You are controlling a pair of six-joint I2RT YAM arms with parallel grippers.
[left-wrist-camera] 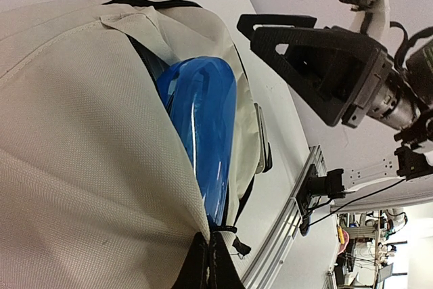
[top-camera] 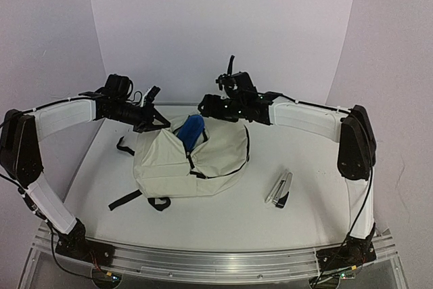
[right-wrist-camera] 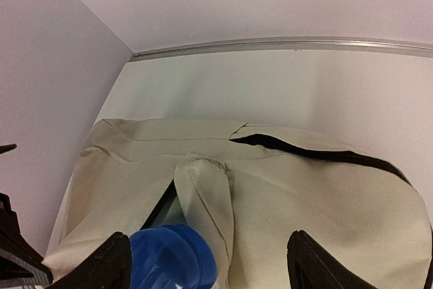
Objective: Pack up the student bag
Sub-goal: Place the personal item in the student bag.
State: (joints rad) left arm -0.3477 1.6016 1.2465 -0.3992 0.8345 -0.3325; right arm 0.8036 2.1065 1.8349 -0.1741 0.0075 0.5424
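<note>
The student bag (top-camera: 203,164) lies mid-table, cream fabric with black straps, its top opening held apart. A shiny blue item (top-camera: 191,130) stands partly inside that opening, its upper end sticking out. My left gripper (top-camera: 157,122) is at the bag's left top edge. In the left wrist view its fingers (left-wrist-camera: 203,269) are pinched on the cream fabric (left-wrist-camera: 81,167) beside the blue item (left-wrist-camera: 199,116). My right gripper (top-camera: 205,107) hovers open just behind and above the blue item. Its fingers (right-wrist-camera: 101,265) stand wide apart over the blue item (right-wrist-camera: 172,258) and the bag (right-wrist-camera: 318,194), holding nothing.
A silver and black stapler-like item (top-camera: 279,189) lies on the table right of the bag. Black straps (top-camera: 128,197) trail off the bag's front left. The back wall and the table's rear rail (right-wrist-camera: 284,45) are close behind the bag.
</note>
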